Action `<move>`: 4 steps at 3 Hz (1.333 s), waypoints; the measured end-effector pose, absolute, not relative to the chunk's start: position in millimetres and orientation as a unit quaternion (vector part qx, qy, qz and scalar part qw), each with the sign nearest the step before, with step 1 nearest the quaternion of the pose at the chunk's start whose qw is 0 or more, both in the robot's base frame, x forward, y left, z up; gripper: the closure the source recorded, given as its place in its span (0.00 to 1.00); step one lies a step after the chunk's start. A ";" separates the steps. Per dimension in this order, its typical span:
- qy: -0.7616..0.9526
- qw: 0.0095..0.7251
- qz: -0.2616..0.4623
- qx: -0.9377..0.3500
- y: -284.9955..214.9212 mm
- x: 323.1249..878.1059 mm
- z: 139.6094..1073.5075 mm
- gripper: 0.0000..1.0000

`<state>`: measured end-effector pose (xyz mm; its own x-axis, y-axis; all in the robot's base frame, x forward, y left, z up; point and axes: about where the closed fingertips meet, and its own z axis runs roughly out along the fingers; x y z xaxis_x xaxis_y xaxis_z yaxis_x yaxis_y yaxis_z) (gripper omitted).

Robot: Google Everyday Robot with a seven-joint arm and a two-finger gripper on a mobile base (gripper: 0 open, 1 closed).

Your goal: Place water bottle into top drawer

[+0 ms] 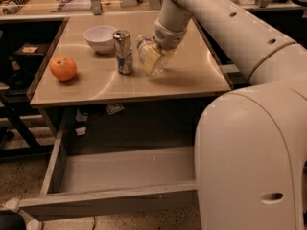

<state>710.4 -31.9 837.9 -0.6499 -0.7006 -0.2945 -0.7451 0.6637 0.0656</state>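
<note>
1. The robot's pale rounded base [249, 162] fills the lower right of the camera view and hides the right end of the drawer behind it.
2. The arm [225, 18] runs from that body up and to the left, then bends down over the table.
3. The table [192, 80] has a smooth tan top, and all the loose things stand on its left and middle parts.
4. The top drawer [115, 198] is pulled wide open below the table's front edge. Its flat grey front panel is nearest the camera, and its grey floor and left side are in plain sight, with only a few small white scraps at the back left.
5. A second bench [72, 6] crosses the far edge of the view, with small dark clutter on it that is too unclear to name.
6. The gripper [154, 63] hangs from the wrist over the middle of the table, just right of the can, and casts a shadow to its right. Its pale yellow fingers [152, 56] are clamped on the water bottle.
7. The white bowl [100, 37] stands upright toward the back left of the table, close behind the can.
8. The orange [63, 67] sits alone near the left edge, well apart from the rest.
9. The silver-and-blue can [124, 51] stands upright between the bowl and the gripper.
10. The water bottle [142, 44] is in the gripper's grasp above the tabletop, tilted with its cap pointing up and left toward the can. It is not in the drawer.
</note>
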 end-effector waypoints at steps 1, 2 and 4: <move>0.888 0.185 0.068 -0.415 -51.6 701.9 866.5 1.00; 0.870 0.240 0.044 -0.428 -80.5 676.7 892.5 1.00; 0.868 0.250 0.026 -0.427 -115.8 647.3 892.0 1.00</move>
